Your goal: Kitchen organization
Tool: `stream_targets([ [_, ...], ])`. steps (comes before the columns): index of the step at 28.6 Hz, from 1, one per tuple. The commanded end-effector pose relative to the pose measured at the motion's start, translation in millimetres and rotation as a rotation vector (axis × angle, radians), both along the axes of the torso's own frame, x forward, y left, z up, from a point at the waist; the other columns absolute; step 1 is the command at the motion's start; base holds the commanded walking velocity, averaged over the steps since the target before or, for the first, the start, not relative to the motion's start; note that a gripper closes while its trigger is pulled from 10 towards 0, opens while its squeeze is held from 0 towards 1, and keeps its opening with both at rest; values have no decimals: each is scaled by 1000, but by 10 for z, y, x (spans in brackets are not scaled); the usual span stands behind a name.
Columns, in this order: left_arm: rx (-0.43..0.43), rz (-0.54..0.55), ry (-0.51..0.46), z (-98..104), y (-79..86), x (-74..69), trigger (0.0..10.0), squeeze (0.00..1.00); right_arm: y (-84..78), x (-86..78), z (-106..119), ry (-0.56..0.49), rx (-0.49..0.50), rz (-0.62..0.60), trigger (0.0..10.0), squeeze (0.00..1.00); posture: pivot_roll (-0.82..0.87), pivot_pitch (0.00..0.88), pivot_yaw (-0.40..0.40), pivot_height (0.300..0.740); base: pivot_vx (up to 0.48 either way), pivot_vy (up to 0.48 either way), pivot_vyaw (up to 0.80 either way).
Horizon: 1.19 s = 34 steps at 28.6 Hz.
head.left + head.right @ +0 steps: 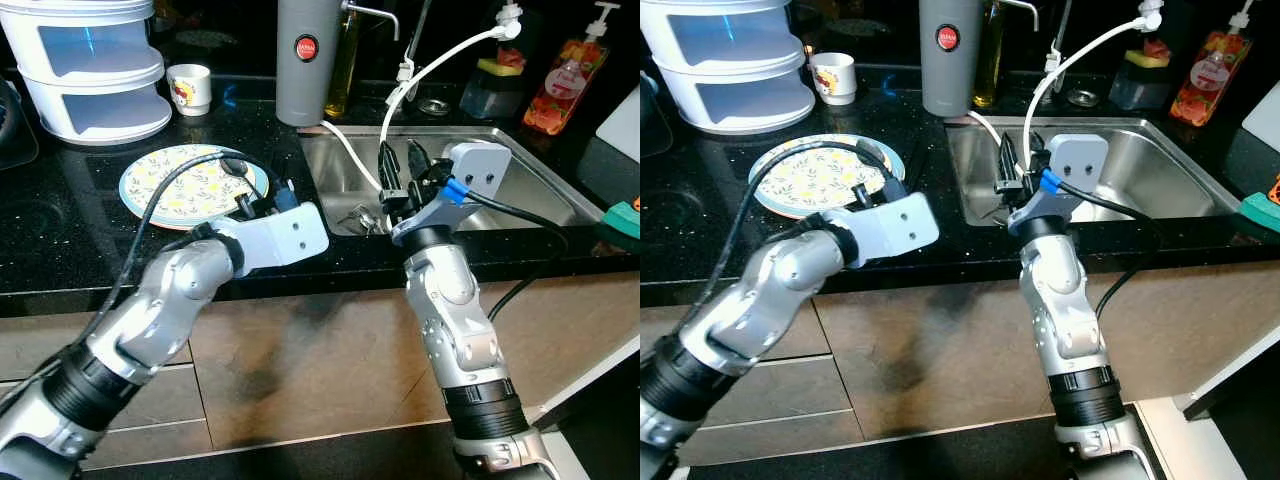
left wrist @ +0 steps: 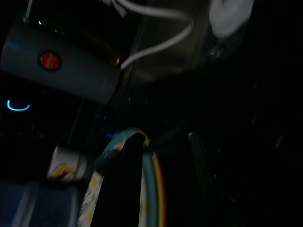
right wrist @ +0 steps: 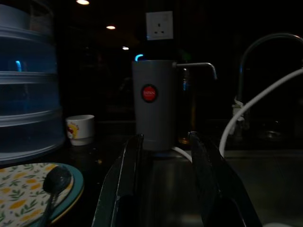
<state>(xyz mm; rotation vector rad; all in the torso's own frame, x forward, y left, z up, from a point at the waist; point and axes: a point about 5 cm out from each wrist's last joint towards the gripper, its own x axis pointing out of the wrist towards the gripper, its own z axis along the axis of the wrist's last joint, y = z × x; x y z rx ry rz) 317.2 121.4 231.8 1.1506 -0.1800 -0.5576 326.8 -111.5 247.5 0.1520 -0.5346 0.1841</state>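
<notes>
The left gripper (image 1: 252, 200) hangs at the near right edge of the round floral plate with the teal rim (image 1: 175, 188), its two black fingers (image 2: 124, 179) spread apart with nothing between them; in the left wrist view the plate's rim lies right beneath one finger. A dark spoon (image 3: 54, 182) rests on that plate, its bowl toward the plate's far side. The right gripper (image 1: 398, 170) is poised over the front left corner of the stainless steel sink (image 1: 520, 175), fingers likewise parted and empty, pointing toward the tall grey cylindrical appliance with the red button (image 1: 305, 55) at the back of the black speckled countertop (image 1: 60, 230). A white hose (image 1: 440, 55) arcs down from the tap area into the sink beside this gripper. Farther off stand a small white printed cup (image 1: 189, 88) and a stacked white plastic steamer (image 1: 95, 65). Judging from this, the step in hand is taking the spoon or plate toward the sink. To do it well, the left gripper should reach further over the plate, line its fingers across the spoon's handle, lower until they bracket it without pressing the plate rim, then close gently; the spoon is thin and may slide on glazed ceramic. The right arm should keep clear of the hose.
</notes>
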Motion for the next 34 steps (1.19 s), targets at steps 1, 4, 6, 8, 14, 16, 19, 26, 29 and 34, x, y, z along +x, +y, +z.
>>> stream_targets([
  [1, 37, -17, 4, -18, 7, 0, 10000, 0, -16, -8, 29, -5, 4, -2, 10000, 0, 118, 9, -65, 740, 0, 0, 0],
  [4, 79, 1, -11, 26, 129, 94, 10000, 0, -20, -10, 48, -6, 3, 0, 10000, 0, 118, 9, -65, 740, 0, 0, 0],
  [6, 83, 1, -15, 58, 175, 132, 10000, 0, -18, -5, 51, -6, 3, 0, 10000, 0, 121, 7, -69, 740, 0, 0, 0],
  [8, 44, -53, 14, 197, 273, 195, 10000, 0, -7, 1, 69, -12, 5, 3, 10000, 0, 119, 4, -63, 740, 0, 0, 0],
  [14, -22, -112, 66, 376, 396, 301, 10000, 0, 4, 13, 67, -11, 8, 0, 10000, 0, 117, 0, -62, 740, 0, 0, 0],
  [16, 31, -144, 94, 379, 445, 335, 10000, 0, 4, 12, 67, -11, 8, 1, 10000, 0, 117, 0, -60, 740, 0, 0, 0],
  [19, 113, -208, 159, 320, 459, 361, 10000, 0, -7, 11, 63, -10, 6, -2, 10000, 0, 116, 0, -57, 740, 0, 0, 0],
  [26, 306, -239, 183, 260, 419, 526, 10000, 0, -34, 12, 70, -13, 12, -16, 10000, 0, 109, 0, -53, 740, 0, 0, 0],
  [29, 326, -268, 180, 296, 353, 566, 10000, 0, -35, 6, 74, -16, 9, -16, 10000, 0, 100, 0, -48, 740, 0, 0, 0],
  [34, 382, -317, 134, 352, 265, 590, 10000, 0, -55, -5, 73, -17, 8, -25, 10000, 0, 92, 0, -43, 740, 0, 0, 0],
])
